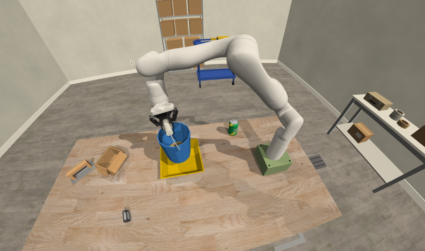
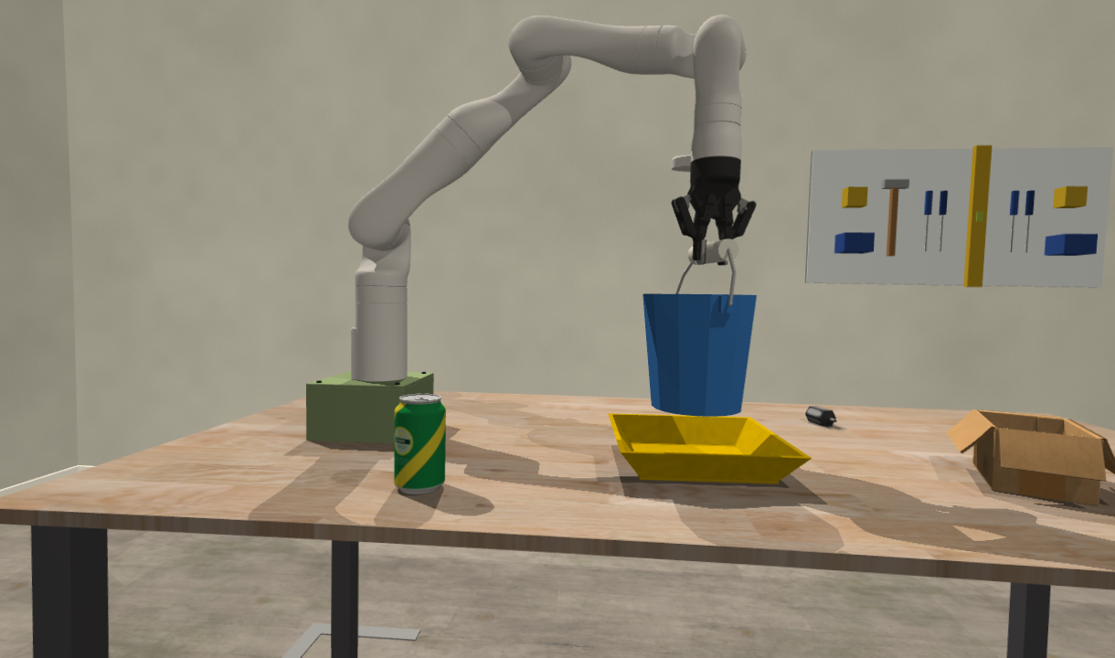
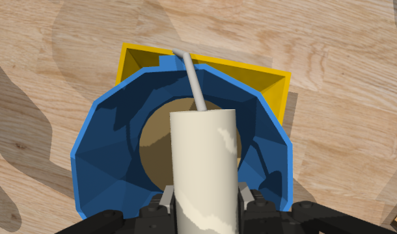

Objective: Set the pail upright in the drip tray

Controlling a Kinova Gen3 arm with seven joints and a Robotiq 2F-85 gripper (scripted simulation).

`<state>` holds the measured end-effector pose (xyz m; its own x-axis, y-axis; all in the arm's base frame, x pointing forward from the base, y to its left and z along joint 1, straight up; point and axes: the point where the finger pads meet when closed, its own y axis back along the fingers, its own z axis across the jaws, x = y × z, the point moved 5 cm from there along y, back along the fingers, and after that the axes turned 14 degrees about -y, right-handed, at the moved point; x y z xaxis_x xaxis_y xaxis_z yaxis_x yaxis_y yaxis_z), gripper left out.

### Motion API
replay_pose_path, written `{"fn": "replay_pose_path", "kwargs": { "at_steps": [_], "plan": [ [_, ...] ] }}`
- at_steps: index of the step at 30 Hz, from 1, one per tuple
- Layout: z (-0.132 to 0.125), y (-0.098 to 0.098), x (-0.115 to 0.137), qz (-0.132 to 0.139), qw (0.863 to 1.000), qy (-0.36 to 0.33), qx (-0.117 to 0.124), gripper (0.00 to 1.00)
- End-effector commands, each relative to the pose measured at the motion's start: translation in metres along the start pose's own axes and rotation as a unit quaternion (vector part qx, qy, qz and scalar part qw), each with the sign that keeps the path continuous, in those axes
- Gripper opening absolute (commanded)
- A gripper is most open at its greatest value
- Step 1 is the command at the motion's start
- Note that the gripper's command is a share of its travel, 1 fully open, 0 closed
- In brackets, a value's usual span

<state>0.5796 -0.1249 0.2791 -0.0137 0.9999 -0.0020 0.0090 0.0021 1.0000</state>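
A blue pail [image 1: 174, 145] [image 2: 697, 352] [image 3: 104, 156] hangs upright from its wire handle with a white grip [image 2: 718, 250] [image 3: 203, 162]. My gripper [image 1: 166, 124] [image 2: 713, 242] [image 3: 206, 199] is shut on that grip from above. The pail's base hangs just above the rim of the yellow drip tray [image 1: 182, 168] [image 2: 700, 458] [image 3: 270, 78], over its far part, and does not touch the tray's floor. In the wrist view the pail hides most of the tray.
A green can [image 1: 233, 127] [image 2: 419, 442] stands near the arm's green base [image 1: 271, 160] [image 2: 365, 405]. An open cardboard box [image 1: 111, 160] [image 2: 1032, 454] and a small wooden block tool [image 1: 79, 170] lie to one side. A small dark object [image 1: 126, 215] [image 2: 820, 415] lies on the table.
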Motion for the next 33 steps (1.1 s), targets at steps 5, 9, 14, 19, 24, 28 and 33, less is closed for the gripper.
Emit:
{"fn": "replay_pose_path", "kwargs": {
  "at_steps": [5, 9, 14, 19, 24, 28, 33],
  "plan": [
    [0.0, -0.001, 0.0, 0.0, 1.0, 0.0, -0.001, 0.1],
    [0.0, -0.002, 0.0, 0.0, 1.0, 0.0, -0.001, 0.1],
    [0.0, -0.006, 0.0, 0.0, 1.0, 0.0, -0.001, 0.1],
    [0.0, -0.01, 0.0, 0.0, 1.0, 0.0, -0.001, 0.1],
    [0.0, -0.013, 0.0, 0.0, 1.0, 0.0, -0.001, 0.1],
    [0.0, -0.017, 0.0, 0.0, 1.0, 0.0, -0.001, 0.1],
    [0.0, -0.022, 0.0, 0.0, 1.0, 0.0, -0.001, 0.1]
  ]
}}
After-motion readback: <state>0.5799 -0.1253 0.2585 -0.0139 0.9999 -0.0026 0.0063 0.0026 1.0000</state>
